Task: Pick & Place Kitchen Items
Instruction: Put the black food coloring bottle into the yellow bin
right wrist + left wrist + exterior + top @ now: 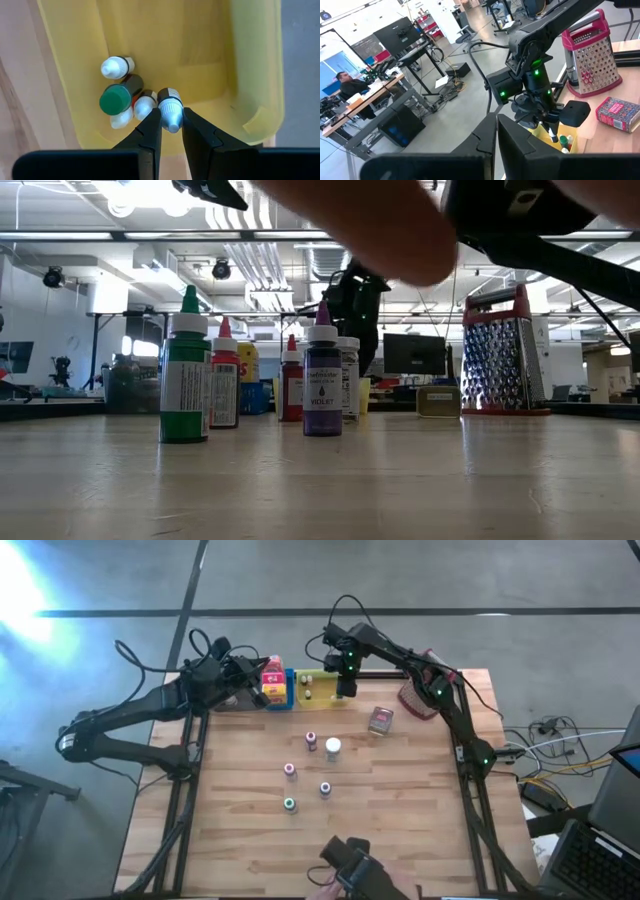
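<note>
Two arms reach toward the trays at the far edge, and going left to right the left gripper (258, 692) waits pinched shut and empty beside the red box (273, 681), while the right gripper (167, 125) hangs over the yellow tray (250, 75) with its fingers nipped on a white-capped bottle (170, 107). That bottle sits just above the tray floor, close against four others already in there, one green-capped (116, 98). By my reading the placing step is in hand: the bottle has arrived over its tray and only needs letting go. The next move calls for a small lowering, then a gentle spread of the fingers so the neighbours are not knocked, then a straight lift clear. Five bottles (311, 741) still stand near the middle of the pale wooden table (420, 830), a patterned tin (380, 720) lies to their right, and the grater (415, 698) stands further right near the edge. At the near edge a person's hand (350, 875) with a dark object shows. Beyond the table the low view shows a bright open workshop with desks, monitors and ceiling pipes, and a person sits at a desk in the left wrist view.
</note>
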